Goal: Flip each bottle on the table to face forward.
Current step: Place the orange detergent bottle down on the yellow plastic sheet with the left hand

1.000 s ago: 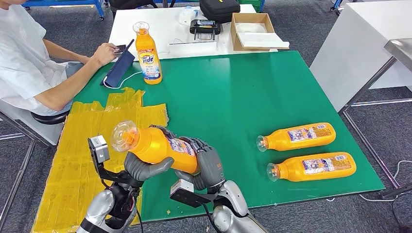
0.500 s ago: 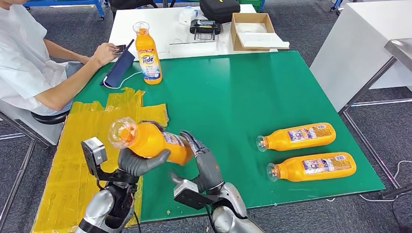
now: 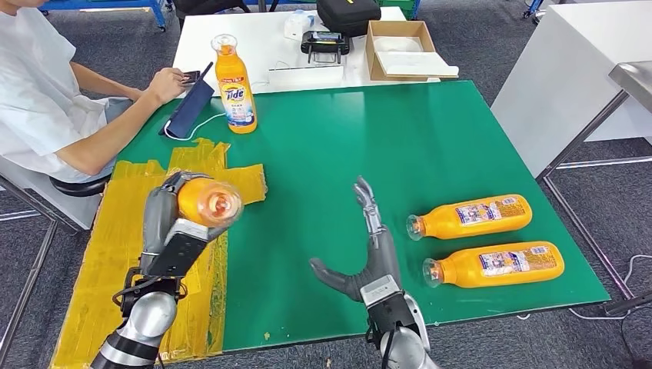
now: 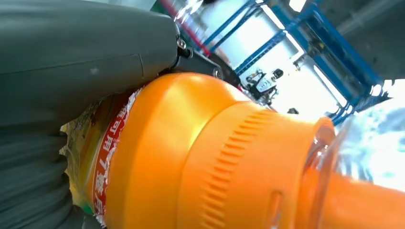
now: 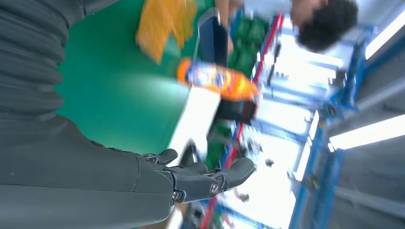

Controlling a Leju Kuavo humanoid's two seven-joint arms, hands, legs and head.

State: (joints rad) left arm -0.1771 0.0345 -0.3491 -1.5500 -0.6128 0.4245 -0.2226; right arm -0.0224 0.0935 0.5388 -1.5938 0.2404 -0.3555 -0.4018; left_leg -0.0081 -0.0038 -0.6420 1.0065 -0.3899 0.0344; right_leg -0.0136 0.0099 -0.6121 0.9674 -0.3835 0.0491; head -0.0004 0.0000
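Hands first: the left hand (image 3: 165,223) wraps its fingers (image 3: 158,209) round the held bottle (image 3: 206,201), lifted above the yellow sheet (image 3: 115,254) with its clear cap (image 3: 220,205) turned toward the camera; the left wrist view shows the grip lying on the label band (image 4: 102,157), below the ribbed collar. The right hand (image 3: 367,246) stands open over the green desk (image 3: 346,146), fingers spread and holding nothing. To set this bottle well, the judgement is to swing its base down, check that the label faces forward, and let go only once the base sits flat. Open room lies on the green between the two hands and beyond. To the right, two lying bottles (image 3: 469,216) (image 3: 496,264) rest near the desk's right and near edges, caps pointing left. Farther off, the upright bottle (image 3: 234,84) stands by the far left edge, just beside a seated person's hand (image 3: 165,81) and a dark pouch (image 3: 188,108), so placing there leaves little margin.
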